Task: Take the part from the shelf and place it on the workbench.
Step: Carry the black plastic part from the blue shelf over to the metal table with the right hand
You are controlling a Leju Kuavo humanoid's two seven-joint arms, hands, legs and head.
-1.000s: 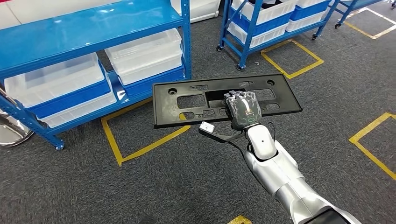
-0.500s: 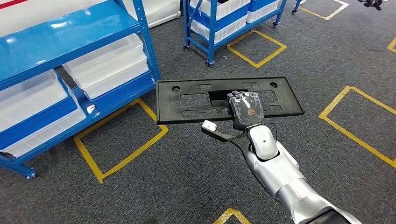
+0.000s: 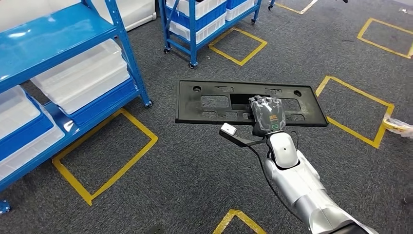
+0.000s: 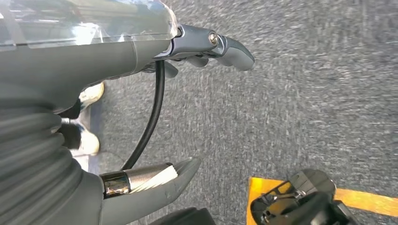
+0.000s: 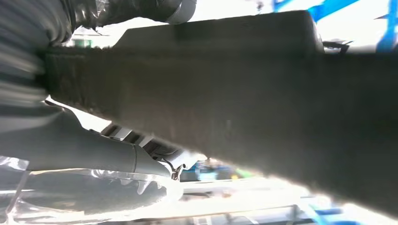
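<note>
The part (image 3: 214,102) is a long flat black plastic panel with several cut-outs, held level above the grey carpet. My right hand (image 3: 267,114) grips it at its near long edge, right of the middle, with the fingers over the top face. The right wrist view has the part's dark underside (image 5: 263,93) running across it, with the thumb (image 5: 84,150) at the top. My left hand (image 4: 70,93) hangs over the carpet holding nothing, its fingers (image 4: 230,47) and thumb (image 4: 164,183) apart.
A blue shelf (image 3: 53,34) with white bins (image 3: 78,73) stands at the left. A blue wheeled rack (image 3: 195,19) is farther back. Yellow tape squares (image 3: 104,151) mark the carpet, another (image 3: 355,107) at the right. A small pale object (image 3: 399,126) lies at the right edge.
The camera has turned: the shelves and floor marks have slid to the left in the head view. The part stays in my right hand, held the same way.
</note>
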